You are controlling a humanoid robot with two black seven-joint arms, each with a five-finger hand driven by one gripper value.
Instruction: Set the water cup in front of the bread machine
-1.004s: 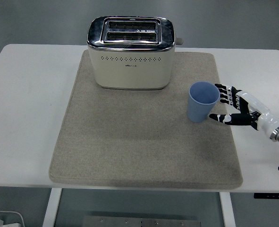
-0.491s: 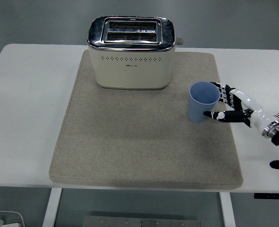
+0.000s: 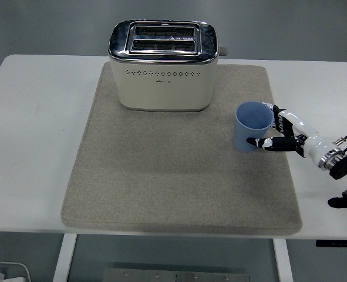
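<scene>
Right now my right hand (image 3: 286, 134) has its fingers (image 3: 278, 120) at the far right side of the cup (image 3: 252, 126), and the thumb (image 3: 261, 142) is at the near side low down, with the hand moving in around the cup from the right. Whether the grip is closed tight I cannot tell. The blue cup stands upright, mouth up, on the beige mat (image 3: 161, 176), near the mat's right edge. It sits to the right of the toaster (image 3: 162, 64) and a little nearer to me, well apart from it. The toaster stands at the far end of the mat, slots up. The mat lies on the white table (image 3: 32, 141). I see my right arm come in from the right edge, low over the table.
</scene>
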